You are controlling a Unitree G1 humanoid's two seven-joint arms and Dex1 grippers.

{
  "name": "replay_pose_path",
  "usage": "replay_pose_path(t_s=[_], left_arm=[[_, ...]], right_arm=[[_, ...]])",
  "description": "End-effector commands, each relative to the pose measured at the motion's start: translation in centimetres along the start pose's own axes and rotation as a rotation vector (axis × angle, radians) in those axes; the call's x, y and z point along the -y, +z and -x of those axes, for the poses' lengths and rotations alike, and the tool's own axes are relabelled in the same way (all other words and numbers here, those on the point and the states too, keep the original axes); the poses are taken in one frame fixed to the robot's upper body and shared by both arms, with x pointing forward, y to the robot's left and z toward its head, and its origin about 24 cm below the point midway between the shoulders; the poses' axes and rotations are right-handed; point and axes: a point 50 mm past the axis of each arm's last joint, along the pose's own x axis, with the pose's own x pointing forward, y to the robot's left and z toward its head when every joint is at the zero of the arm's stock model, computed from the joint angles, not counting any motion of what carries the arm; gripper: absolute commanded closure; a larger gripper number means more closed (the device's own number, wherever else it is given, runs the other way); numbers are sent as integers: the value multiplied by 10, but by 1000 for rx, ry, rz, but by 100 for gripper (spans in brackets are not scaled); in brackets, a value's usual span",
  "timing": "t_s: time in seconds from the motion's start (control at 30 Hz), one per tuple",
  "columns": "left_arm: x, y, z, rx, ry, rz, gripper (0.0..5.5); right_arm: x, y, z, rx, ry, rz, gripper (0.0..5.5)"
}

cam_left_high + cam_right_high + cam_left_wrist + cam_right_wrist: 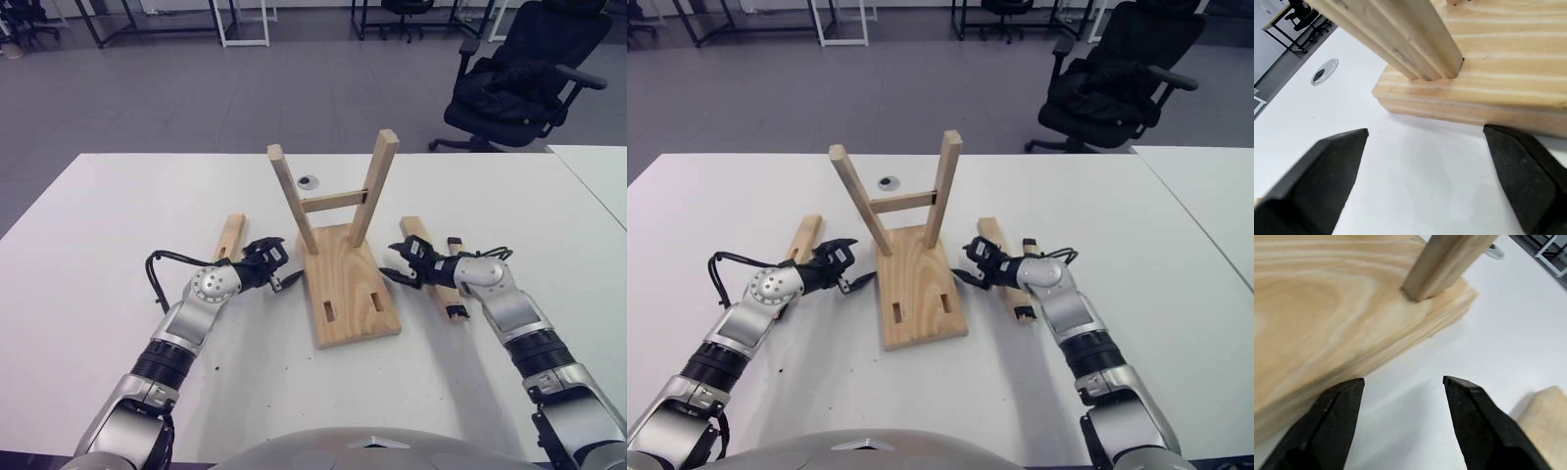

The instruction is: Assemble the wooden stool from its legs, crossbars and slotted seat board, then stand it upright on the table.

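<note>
Left eye view: half-built stool lying flat between two open grippers

Biggest first: white table, holding all the parts. In the middle, lying flat, the slotted seat board, long side pointing straight away from the robot. At its far end, two legs stuck in and poking up: left leg and right leg, leaning apart like a V, joined by one crossbar. At the near end, two slots not yet filled, so about half done by the look of it.

Out to the left of the board, a loose leg flat on the table, long side also pointing away. Out to the right, a second loose leg, lying the same way.

Left gripper low over the table, just beside the board's left edge, fingers wide apart, holding nothing. Right gripper just beside the board's right edge, fingers apart too, nothing between them, its loose leg right next to it.

Key thing for the next move: each loose leg on the outer side of its own gripper, away from the board, and the empty slots nearer the robot. Left gripper nearer the left one, right gripper nearer the right one. Probably a turn outward, then a pinch across a leg's thin side.
</note>
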Motion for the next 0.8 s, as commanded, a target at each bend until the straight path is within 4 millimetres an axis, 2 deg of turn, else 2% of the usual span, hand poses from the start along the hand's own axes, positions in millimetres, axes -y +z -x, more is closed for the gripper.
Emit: replay_pose_path(t_s=[0.03, 0.1, 0.2, 0.33, 0.5, 0.57, 0.63, 0.8], left_arm=[[-4, -4, 15, 20, 147, 109, 114], [2, -5, 15, 50, 189, 213, 114], [19, -3, -6, 53, 152, 252, 114], [16, -15, -19, -27, 140, 149, 114], [7, -7, -25, 8, 154, 114, 114], [-1, -3, -21, 35, 203, 123, 114], [-11, 3, -11, 80, 275, 158, 114], [-44, 15, 39, 207, 541, 250, 114]], right_arm=[[17, 4, 32, 104, -360, -217, 248], [30, -13, 54, 68, -558, -390, 248], [30, -39, 75, -26, -636, -503, 248], [22, -55, 76, -45, -653, -681, 248], [12, -67, 73, -117, -610, -724, 248], [8, -70, 72, -153, -593, -711, 248], [7, -72, 74, -195, -610, -676, 285], [7, -81, 78, -282, -643, -659, 368]])
